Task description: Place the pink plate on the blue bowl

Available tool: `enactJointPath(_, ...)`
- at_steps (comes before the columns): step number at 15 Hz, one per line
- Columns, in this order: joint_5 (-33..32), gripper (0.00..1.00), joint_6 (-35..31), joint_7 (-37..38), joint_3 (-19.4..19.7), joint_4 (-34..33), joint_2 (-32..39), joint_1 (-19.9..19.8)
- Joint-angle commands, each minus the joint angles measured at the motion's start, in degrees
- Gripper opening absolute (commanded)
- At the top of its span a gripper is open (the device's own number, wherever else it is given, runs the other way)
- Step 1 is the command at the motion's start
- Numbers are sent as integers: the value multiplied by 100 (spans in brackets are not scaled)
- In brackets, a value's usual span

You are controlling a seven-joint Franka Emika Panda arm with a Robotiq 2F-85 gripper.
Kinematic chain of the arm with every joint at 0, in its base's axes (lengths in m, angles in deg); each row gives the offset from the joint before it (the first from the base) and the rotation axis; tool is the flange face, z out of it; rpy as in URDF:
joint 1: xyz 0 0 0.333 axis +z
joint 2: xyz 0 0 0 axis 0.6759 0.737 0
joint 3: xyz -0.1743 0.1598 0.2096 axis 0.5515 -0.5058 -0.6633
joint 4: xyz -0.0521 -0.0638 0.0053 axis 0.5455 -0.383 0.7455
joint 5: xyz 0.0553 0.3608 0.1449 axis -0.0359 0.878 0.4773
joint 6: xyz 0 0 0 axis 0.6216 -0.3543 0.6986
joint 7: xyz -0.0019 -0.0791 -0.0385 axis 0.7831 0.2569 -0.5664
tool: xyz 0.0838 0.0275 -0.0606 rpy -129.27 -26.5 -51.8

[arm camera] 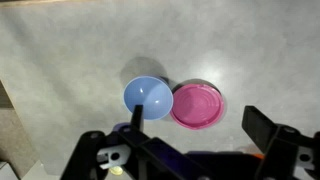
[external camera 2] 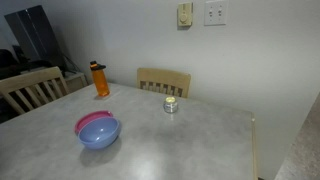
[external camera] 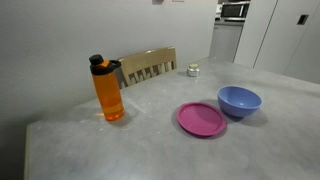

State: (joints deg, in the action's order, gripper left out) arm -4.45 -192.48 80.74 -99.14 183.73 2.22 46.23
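Grey mottled surface [external camera: 150,155] against plain white wall [external camera: 60,30]. Task item, pink plate [external camera: 201,119]: flat, round, magenta, shallow raised rim, right side up. Lies on surface just beside blue bowl [external camera: 240,100]; rims touching or nearly so, cannot tell which. Bowl periwinkle, smooth plain sides, mouth up, deeper than plate. Same pair from above in wrist view: plate [arm camera: 197,104] beside bowl [arm camera: 148,96].

Count: one plate, one bowl, one orange bottle [external camera: 108,90] with dark lid, one small jar [external camera 2: 171,104], two wooden chairs: chair [external camera 2: 163,80] at far edge, chair [external camera 2: 30,90] at side edge.

Bottle upright, well apart from pair. Jar near far edge, close to chair, also well apart from pair. Bare surface on every side of plate and bowl. Surface edge visible at left of wrist view, apart from bowl.

At bottom of wrist view, gripper [arm camera: 178,145], above surface, clear of both items; jaws spread wide, holding nothing.
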Motion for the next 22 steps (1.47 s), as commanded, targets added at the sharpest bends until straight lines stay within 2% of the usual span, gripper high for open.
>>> enactJointPath(1,-30,100,15,24,33,-15,12,42)
enactJointPath(6,98,100,-683,337,-28,-203,872,-76)
enactJointPath(13,480,100,-1954,455,167,-420,2232,26)
enactJointPath(16,469,100,-2077,396,199,-613,2772,57)
enactJointPath(22,388,100,-1916,600,174,-1333,4073,117)
